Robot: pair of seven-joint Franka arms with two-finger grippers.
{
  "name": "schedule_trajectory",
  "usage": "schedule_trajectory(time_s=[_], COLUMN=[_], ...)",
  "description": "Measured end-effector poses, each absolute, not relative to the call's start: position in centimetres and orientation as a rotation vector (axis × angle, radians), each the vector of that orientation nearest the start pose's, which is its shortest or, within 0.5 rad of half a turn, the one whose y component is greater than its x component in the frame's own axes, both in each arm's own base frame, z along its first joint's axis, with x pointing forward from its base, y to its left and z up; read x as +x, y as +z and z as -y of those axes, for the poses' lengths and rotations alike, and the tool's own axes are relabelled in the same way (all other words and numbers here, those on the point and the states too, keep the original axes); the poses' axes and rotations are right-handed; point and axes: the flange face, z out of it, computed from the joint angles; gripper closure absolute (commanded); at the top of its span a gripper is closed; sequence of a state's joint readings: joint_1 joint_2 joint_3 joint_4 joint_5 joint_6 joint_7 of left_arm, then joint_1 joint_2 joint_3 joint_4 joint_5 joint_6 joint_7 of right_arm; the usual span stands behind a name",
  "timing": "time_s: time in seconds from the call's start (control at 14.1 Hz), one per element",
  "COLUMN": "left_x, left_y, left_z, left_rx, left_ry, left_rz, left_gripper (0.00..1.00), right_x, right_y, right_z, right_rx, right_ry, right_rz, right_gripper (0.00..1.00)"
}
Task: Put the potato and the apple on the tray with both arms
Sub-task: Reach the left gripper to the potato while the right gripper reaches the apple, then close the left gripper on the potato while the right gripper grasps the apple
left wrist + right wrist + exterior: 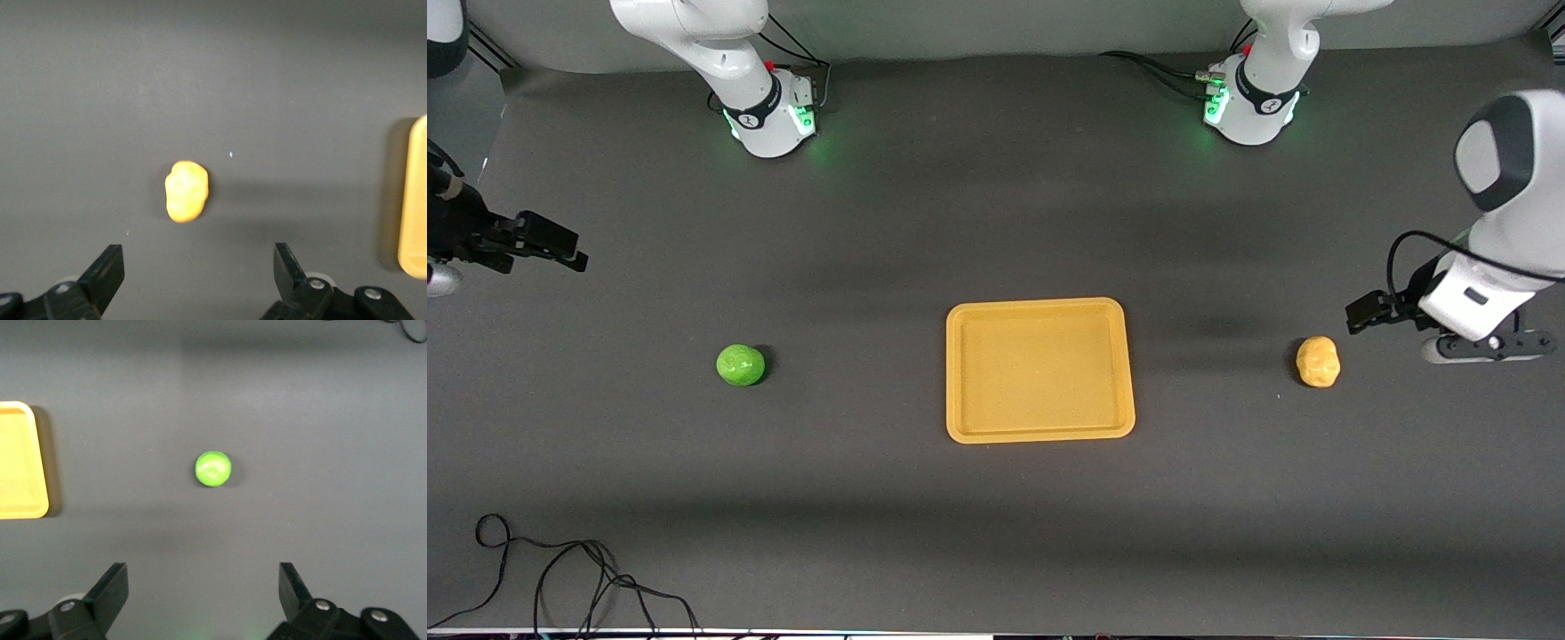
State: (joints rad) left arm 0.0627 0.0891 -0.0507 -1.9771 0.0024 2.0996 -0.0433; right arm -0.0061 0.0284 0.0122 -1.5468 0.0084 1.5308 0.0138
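The orange-yellow tray [1040,369] lies empty in the middle of the table; its edge shows in the left wrist view [415,200] and in the right wrist view [20,460]. The green apple [741,365] sits on the table toward the right arm's end, apart from the tray, and shows in the right wrist view [213,468]. The lumpy yellow-orange potato [1318,361] sits toward the left arm's end [186,191]. My left gripper [1362,315] [199,267] is open and empty, up over the table close to the potato. My right gripper [560,250] [203,587] is open and empty, over the table's right-arm end, high up, not far from the apple.
Black cables [560,578] lie on the table near the front edge at the right arm's end. The two arm bases [769,120] [1249,107] stand along the back of the dark grey table.
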Motion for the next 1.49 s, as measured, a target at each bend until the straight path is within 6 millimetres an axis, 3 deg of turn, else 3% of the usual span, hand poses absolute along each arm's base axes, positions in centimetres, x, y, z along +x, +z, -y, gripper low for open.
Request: schedule_trajectory(time_s=[0.21,0.57,0.71,0.85,0.99,1.28,1.35,1.49], left_x=[58.3,57.7,57.1,56.8,56.4,56.0,55.9,56.0], left_y=[36.9,26.1,23.0,21.3,20.5,20.0,20.0,20.1], left_z=[-1.8,-3.6,-4.3,-4.4,-4.3,-4.2,-4.2,-4.2], left_rx=[-3.136,-3.134,-3.135,-3.138,-3.141,-3.142,-3.142,-3.142], left_ry=[-0.093,-0.172,-0.172,-0.14,-0.115,-0.092,-0.093,-0.095], left_rz=[0.102,0.142,0.162,0.165,0.163,0.163,0.162,0.162], left_gripper=[0.0,0.0,0.0,0.0,0.01,0.45,0.52,0.53], right_x=[56.9,57.9,58.0,57.6,57.2,56.8,56.7,56.7], right_y=[59.3,53.4,50.2,47.1,45.4,44.0,43.3,41.6], right_z=[-2.7,-2.7,-2.7,-2.7,-2.7,-2.7,-2.6,-2.4], right_rx=[-3.169,-3.173,-3.172,-3.171,-3.17,-3.17,-3.171,-3.17], right_ry=[0.082,0.08,0.02,-0.008,-0.014,0.012,0.027,0.025], right_rz=[0.064,0.063,0.06,0.063,0.065,0.063,0.06,0.055], right_gripper=[0.0,0.0,0.0,0.0,0.0,0.0,0.0,0.0])
